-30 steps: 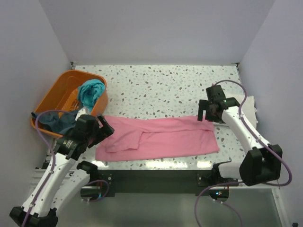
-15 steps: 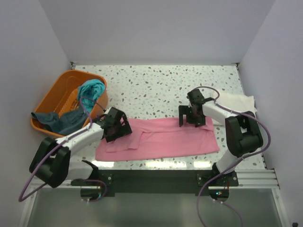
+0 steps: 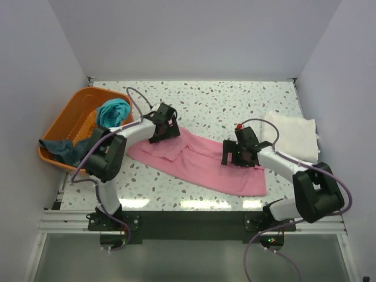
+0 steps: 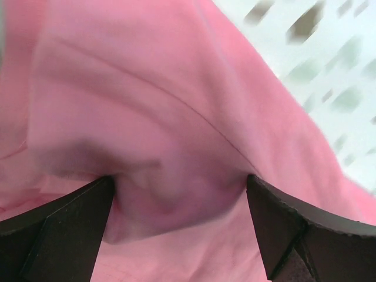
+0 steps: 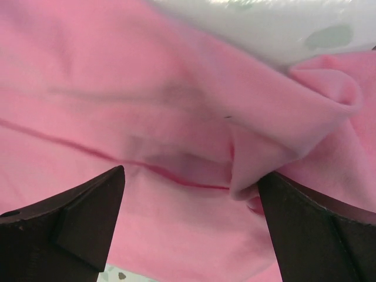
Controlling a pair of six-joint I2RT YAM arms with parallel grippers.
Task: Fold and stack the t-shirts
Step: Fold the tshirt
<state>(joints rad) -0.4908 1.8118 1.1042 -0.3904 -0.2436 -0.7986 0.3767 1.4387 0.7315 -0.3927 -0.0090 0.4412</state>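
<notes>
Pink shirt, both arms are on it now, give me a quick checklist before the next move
1. Left gripper over cloth: ok, fingers spread with the pink shirt bunched between.
2. Right gripper over cloth: ok, open, a fold between its fingers.
3. Cloth actually pinched: not ok, neither gripper has closed.
4. Shirt lying flat: not ok, skewed and wrinkled.
5. Cream-white shirt clear of the pink one: ok, folded apart at the right.
6. Orange basket clear: ok.

I am reading no text, label, brand, number or sign in any of my views. Nothing legible is showing from above or from either of my wrists.
</notes>
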